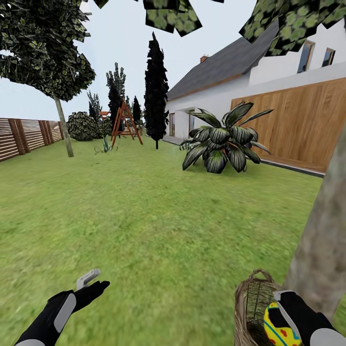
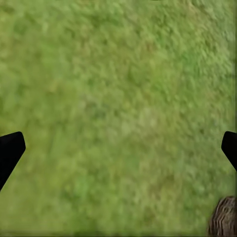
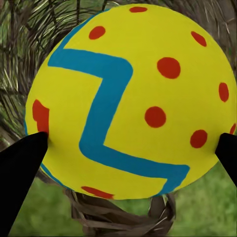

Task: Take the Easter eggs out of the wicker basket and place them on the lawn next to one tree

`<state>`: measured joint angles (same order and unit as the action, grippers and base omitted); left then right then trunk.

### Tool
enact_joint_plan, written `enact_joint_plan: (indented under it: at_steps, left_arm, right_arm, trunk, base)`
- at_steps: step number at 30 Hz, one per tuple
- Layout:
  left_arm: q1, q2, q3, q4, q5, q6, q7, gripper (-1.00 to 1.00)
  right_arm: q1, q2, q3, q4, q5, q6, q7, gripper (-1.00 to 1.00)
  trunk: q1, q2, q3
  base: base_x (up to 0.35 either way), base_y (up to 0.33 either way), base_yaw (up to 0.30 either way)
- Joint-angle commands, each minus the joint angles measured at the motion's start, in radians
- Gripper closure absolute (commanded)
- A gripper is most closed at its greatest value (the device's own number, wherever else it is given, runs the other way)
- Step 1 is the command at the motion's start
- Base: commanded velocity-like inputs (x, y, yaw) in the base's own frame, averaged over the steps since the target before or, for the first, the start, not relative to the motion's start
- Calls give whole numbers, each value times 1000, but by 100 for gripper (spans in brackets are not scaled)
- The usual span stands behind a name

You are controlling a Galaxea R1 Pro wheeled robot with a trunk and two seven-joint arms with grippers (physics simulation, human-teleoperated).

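The right gripper [image 1: 281, 312], black-fingered with a grey cuff, is clenched on a yellow Easter egg [image 3: 131, 98] painted with red dots and a blue-green zigzag; in the right wrist view its two dark fingertips [image 3: 22, 168] press against the egg on either side. In the head view the same egg [image 1: 278, 327] sits at the mouth of the round brown woven wicker basket [image 1: 250, 307], whose small loop handle rises at its far rim, and the basket's woven strands [image 3: 29, 34] show behind and under the egg from the wrist camera. I cannot tell whether other eggs lie inside; the basket's interior is mostly hidden. Just beside the basket, to its right, stands the thick mottled grey-brown tree trunk [image 1: 322, 250], leaning up out of the picture, its dark leaves hanging across the top. The basket rests on the wide green lawn [image 1: 158, 221]. Over on the left, the left gripper [image 1: 91, 283] hangs above bare grass [image 2: 118, 108], its fingers spread apart and holding nothing; an edge of the basket [image 2: 224, 217] shows in a corner of its wrist view. Farther off are a broad-leaved striped plant [image 1: 223, 142], a dark narrow cypress [image 1: 156, 86], a red-brown wooden swing frame [image 1: 126, 122], a slatted brown fence [image 1: 24, 137], a thin-trunked tree [image 1: 65, 127] and the white house [image 1: 269, 81] with a wooden wall.
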<state>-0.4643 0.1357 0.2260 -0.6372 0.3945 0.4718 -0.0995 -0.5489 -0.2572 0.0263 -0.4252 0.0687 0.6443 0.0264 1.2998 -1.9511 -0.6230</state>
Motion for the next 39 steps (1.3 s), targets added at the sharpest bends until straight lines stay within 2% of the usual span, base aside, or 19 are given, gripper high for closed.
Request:
enact_joint_plan:
  at_steps: [1, 39]
  left_arm:
    - [-1, -1, 4, -1, 2, 7, -3, -100]
    - [-1, -1, 4, -1, 1, 8, -4, -100]
  right_arm:
    - [0, 0, 3, -2, 8, 7, 7, 100]
    - [0, 0, 7, -6, 13, -1, 6, 100]
  trunk:
    - [-4, 7, 2]
    - [-150, 273, 121]
  base:
    - [0, 0, 0]
    - [0, 0, 0]
